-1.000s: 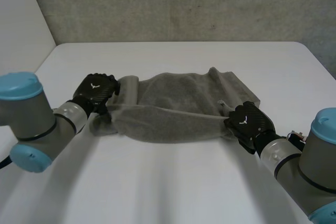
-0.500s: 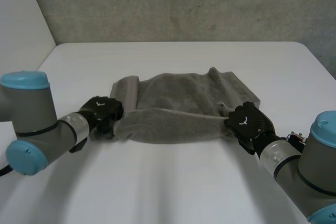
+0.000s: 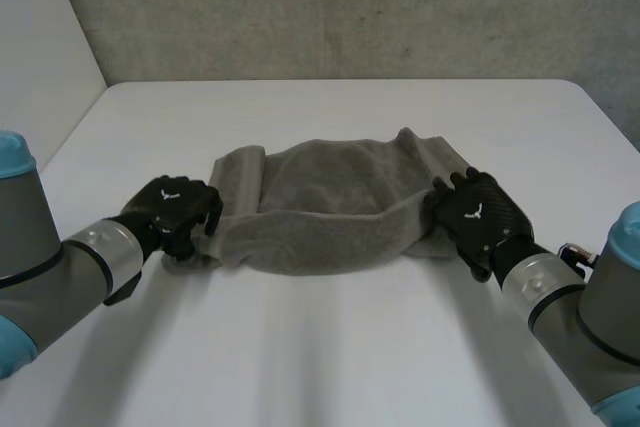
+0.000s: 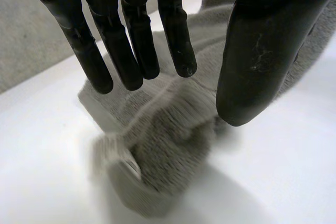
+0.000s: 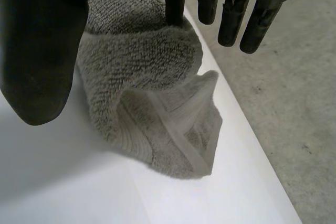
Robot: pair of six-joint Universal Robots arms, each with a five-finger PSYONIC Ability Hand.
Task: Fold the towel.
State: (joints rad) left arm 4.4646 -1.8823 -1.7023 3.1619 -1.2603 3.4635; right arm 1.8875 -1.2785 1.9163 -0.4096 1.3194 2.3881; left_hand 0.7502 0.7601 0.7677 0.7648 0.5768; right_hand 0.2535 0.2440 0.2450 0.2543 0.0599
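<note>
A grey towel [image 3: 330, 207] lies bunched lengthwise across the middle of the white table [image 3: 330, 357], its near edge rolled over. My left hand [image 3: 170, 209] hovers at the towel's left near corner. In the left wrist view its fingers [image 4: 131, 40] are straight and apart from the thumb, and the crumpled corner [image 4: 168, 145] lies loose under them. My right hand [image 3: 478, 215] is at the towel's right end. Its fingers [image 5: 231, 9] are straight and spread above the folded corner [image 5: 152, 103], which rests on the table untouched.
A grey wall [image 3: 330, 7] runs behind the table's far edge. In the right wrist view the table's edge passes close to the towel's corner, with the grey wall [image 5: 283, 103] beyond it. Bare table stretches in front of the towel.
My right hand has opened and let go of the towel's right corner. My left hand has pulled back to the left and towards me, off the left corner, which has dropped to the table.
</note>
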